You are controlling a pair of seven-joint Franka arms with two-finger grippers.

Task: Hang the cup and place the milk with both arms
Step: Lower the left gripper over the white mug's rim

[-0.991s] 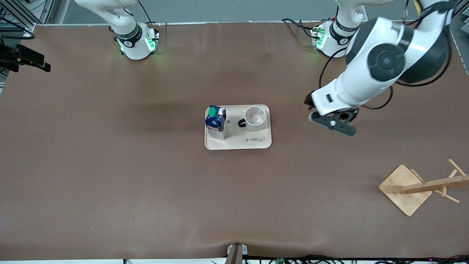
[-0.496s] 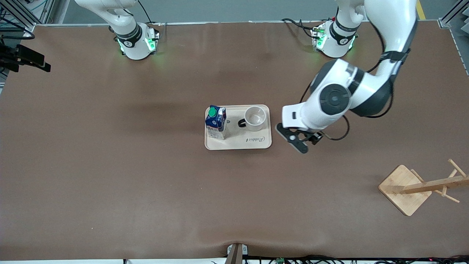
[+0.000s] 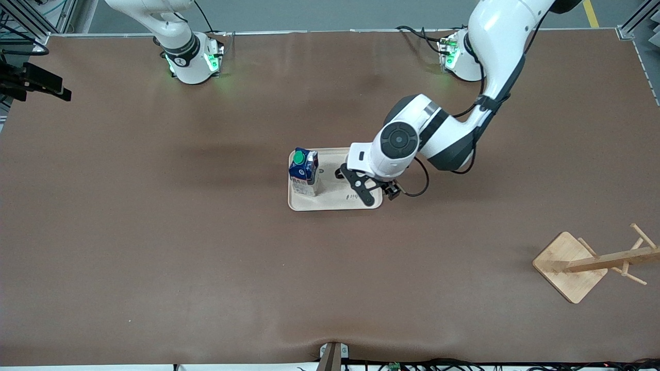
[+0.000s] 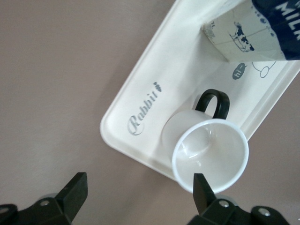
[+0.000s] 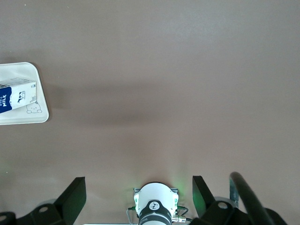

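cup (image 4: 210, 152) under open left hand (image 4: 138, 190)

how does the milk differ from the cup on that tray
The milk is a tall, boxy carton with a blue top and green cap; the cup is short, round and white with a black handle. The milk is capped; the cup is open-topped. The left gripper hovers over the cup, not the milk. Both stand upright on the tray.

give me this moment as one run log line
left hand: open, over cup on tray | right hand: open, waiting near its base | milk: upright on tray | rack: empty
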